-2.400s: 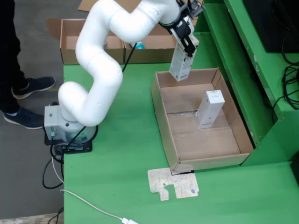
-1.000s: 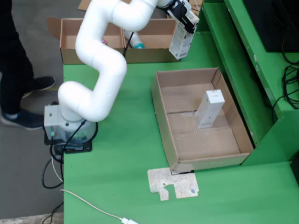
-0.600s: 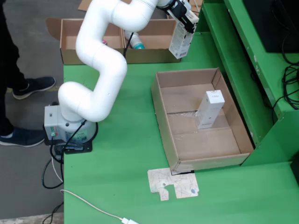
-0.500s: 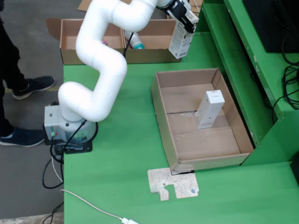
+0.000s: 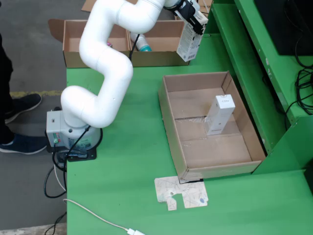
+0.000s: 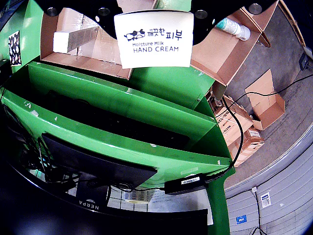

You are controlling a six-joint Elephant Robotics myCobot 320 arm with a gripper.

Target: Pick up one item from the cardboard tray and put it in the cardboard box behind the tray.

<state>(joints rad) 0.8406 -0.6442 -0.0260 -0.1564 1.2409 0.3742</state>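
1. Arm hasn't budged in the last second; only the bystander's shoes shuffled.
2. View from above: gripper clenched on the hand cream box, hanging at the right end of the cardboard box behind the tray. 1 more carton stands in the tray.
3. Gripper-riding view: hand cream box fills the top, pinched at its upper end. Looks light, stiff, crushable cardboard.

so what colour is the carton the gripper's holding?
White carton with dark "HAND CREAM" lettering, clearest in the view riding on the gripper.
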